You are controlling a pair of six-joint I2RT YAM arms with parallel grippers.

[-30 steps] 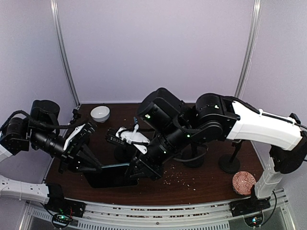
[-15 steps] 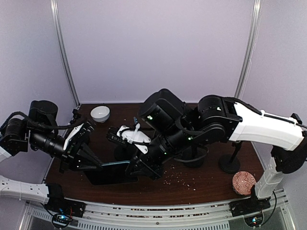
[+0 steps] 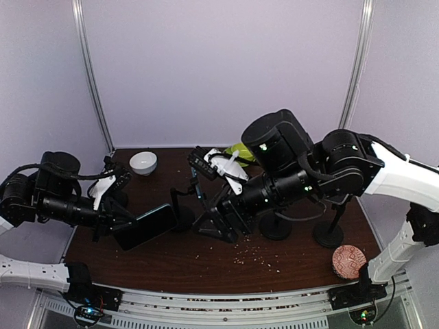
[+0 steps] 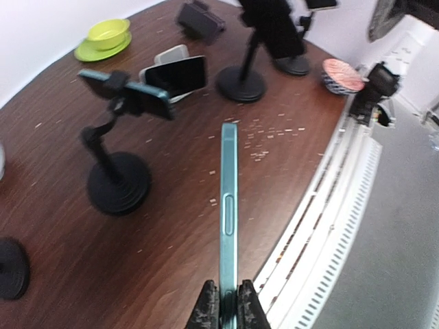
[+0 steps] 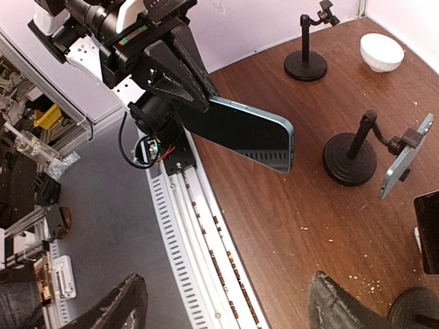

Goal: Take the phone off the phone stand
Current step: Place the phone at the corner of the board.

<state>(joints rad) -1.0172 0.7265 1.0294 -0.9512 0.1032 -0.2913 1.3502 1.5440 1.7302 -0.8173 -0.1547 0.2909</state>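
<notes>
The phone (image 3: 145,226) is a dark slab with a teal rim, tilted above the table's left half. In the left wrist view the phone (image 4: 228,199) shows edge-on. My left gripper (image 4: 228,314) is shut on its near end. The black phone stand (image 3: 183,218) stands just right of the phone, and its clamp head (image 4: 127,94) holds another phone. My right gripper (image 3: 218,232) hangs open beyond the stand, apart from the phone. In the right wrist view its fingertips (image 5: 116,308) are spread wide over the table's front edge, with the phone (image 5: 240,133) farther off.
A white bowl (image 3: 143,162) sits at the back left and a green bowl (image 3: 240,151) behind the right arm. Two more black stands (image 3: 274,226) (image 3: 328,233) stand to the right. A patterned bowl (image 3: 348,262) is at the front right. Crumbs (image 3: 255,255) dot the wood.
My right gripper has opened, let go of the phone and drawn back up and to the right. The left gripper has carried the phone leftward and tilted it up.
</notes>
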